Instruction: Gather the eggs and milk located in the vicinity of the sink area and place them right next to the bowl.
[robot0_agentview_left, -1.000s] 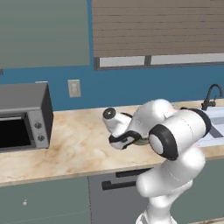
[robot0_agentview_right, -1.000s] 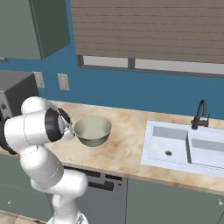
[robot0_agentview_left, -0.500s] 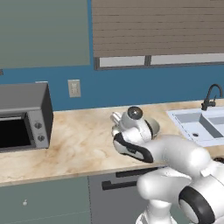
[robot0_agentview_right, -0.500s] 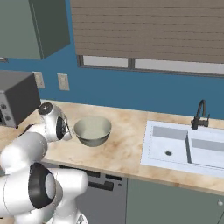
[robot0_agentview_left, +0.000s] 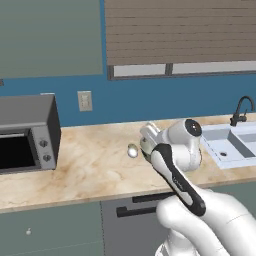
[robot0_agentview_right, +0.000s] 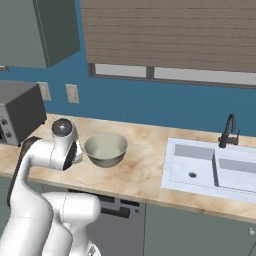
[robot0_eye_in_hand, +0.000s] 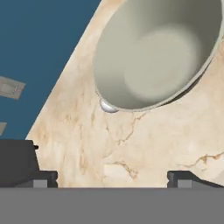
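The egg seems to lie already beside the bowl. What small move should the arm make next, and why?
Probably lift the hand up and away from the bowl, then turn toward the sink. The egg rests on the counter at the bowl's rim, the fingers stand wide apart and hold nothing, and no milk carton is beside the bowl yet.

A grey-green bowl (robot0_agentview_right: 105, 149) with a pale inside is set on a beige marble-patterned counter (robot0_agentview_right: 142, 172), with a whitish-grey egg (robot0_agentview_left: 132, 151) beside it. A white double-basin sink (robot0_agentview_right: 215, 170) is topped by a black faucet (robot0_agentview_right: 228, 131). A dark grey microwave (robot0_agentview_left: 24, 132) is backed by a blue wall (robot0_agentview_left: 150, 98).
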